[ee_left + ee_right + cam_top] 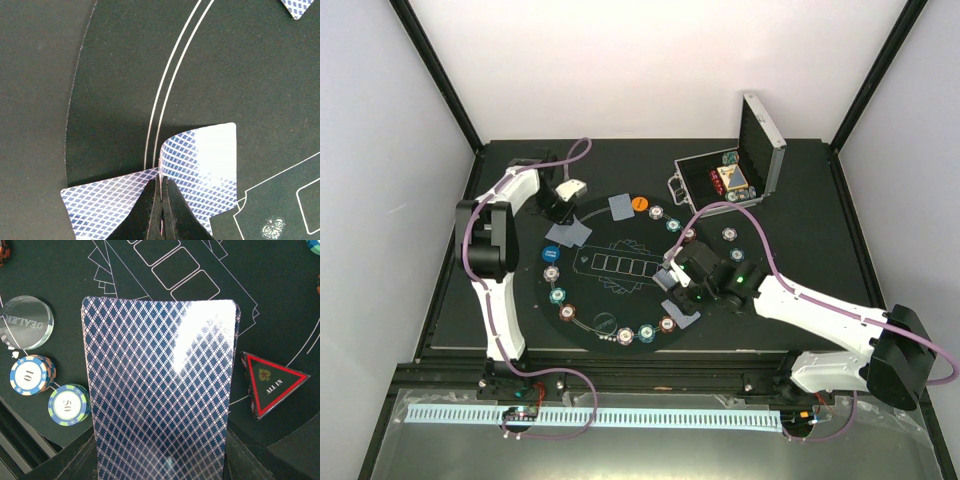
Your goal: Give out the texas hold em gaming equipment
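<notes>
Left fingers closed tight on bent blue diamond-backed card, bottom centre of left wrist view, at rim of round black mat with white lines.

Right fingers narrowed on second diamond-backed card, filling centre of right wrist view.

Writing read around it:
- clear round puck, "DEALER", upper left
- blue-white chip stack, "10", lower left
- teal chip stack, "50", lower left
- red-edged black triangle, "ALL IN", right

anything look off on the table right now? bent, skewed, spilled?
Yes: the playing card pinched in the left gripper is buckled. In the left wrist view one side lies flat on the black mat while the other curls up at the fingers, like a crease. The chips look tidy, nothing spilled.
</notes>
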`<state>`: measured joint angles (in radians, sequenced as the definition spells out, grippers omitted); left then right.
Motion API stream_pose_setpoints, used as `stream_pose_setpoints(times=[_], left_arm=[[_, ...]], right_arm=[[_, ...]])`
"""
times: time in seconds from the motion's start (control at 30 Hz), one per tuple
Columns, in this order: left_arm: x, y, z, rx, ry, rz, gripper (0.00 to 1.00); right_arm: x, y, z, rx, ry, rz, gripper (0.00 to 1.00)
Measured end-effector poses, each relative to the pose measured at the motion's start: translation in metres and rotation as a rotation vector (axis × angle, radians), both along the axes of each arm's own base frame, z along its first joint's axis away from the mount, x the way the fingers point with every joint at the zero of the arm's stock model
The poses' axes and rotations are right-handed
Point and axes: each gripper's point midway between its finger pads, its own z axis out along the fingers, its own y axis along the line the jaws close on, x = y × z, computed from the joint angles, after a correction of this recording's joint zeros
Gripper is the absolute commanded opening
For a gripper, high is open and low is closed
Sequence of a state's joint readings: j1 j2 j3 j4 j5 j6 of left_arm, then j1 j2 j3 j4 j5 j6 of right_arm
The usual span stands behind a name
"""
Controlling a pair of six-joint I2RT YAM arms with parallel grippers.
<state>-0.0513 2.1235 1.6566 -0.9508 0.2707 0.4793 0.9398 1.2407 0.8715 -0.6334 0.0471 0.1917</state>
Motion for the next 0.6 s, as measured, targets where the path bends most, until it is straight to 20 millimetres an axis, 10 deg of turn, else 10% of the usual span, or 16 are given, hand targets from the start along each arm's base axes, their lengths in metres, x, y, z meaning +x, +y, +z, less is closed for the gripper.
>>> stream_pose_setpoints(times=[0.3,0.6], left_arm=[[0.002,0.014,-0.002,0.04,-0.002,0.026,0.17],[0.005,0.034,-0.004,0.114,-0.006,0.093,0.51]], right_arm=[[-0.001,0.0,0.0,0.002,0.003,0.002,0.54],[-0.001,0.0,0.0,0.002,0.003,0.002,0.54]])
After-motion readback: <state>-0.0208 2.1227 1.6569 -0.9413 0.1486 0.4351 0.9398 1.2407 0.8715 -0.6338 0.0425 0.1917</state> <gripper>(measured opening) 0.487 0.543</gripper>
